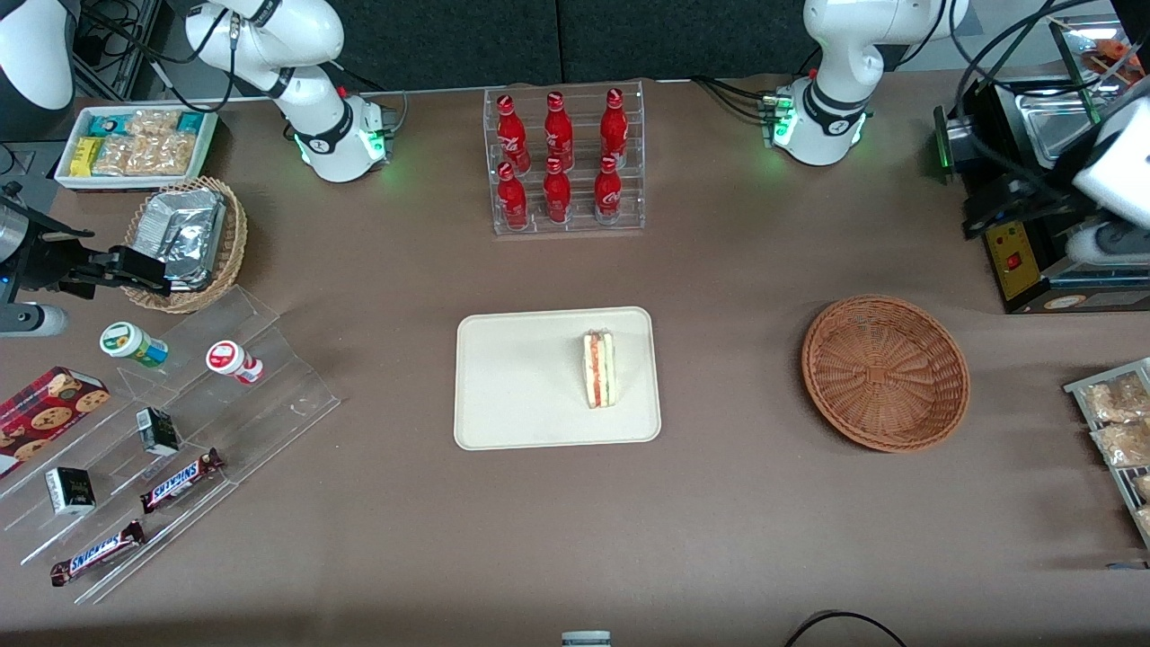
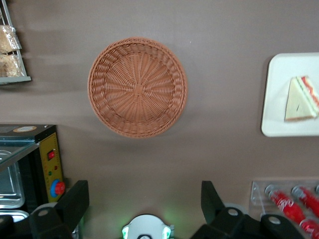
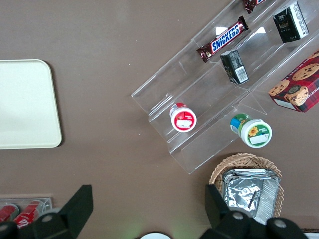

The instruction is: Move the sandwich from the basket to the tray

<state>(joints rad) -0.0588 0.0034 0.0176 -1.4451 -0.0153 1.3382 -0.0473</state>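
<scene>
The sandwich (image 1: 599,368) stands on its edge on the cream tray (image 1: 521,377), in the part of the tray nearer the working arm's end; it also shows in the left wrist view (image 2: 301,99) on the tray (image 2: 279,89). The reddish-brown wicker basket (image 1: 885,371) is empty, beside the tray toward the working arm's end, and also shows in the left wrist view (image 2: 137,87). My left gripper (image 2: 143,199) is open and empty, held high above the table. In the front view it (image 1: 984,216) hangs by the black appliance, farther from the camera than the basket.
A clear rack of red cola bottles (image 1: 566,162) stands farther back than the tray. A black appliance (image 1: 1024,261) and snack packets (image 1: 1114,422) sit at the working arm's end. Acrylic shelves with snacks (image 1: 162,431), a tan foil-packet basket (image 1: 184,243) and a white snack box (image 1: 135,144) lie toward the parked arm's end.
</scene>
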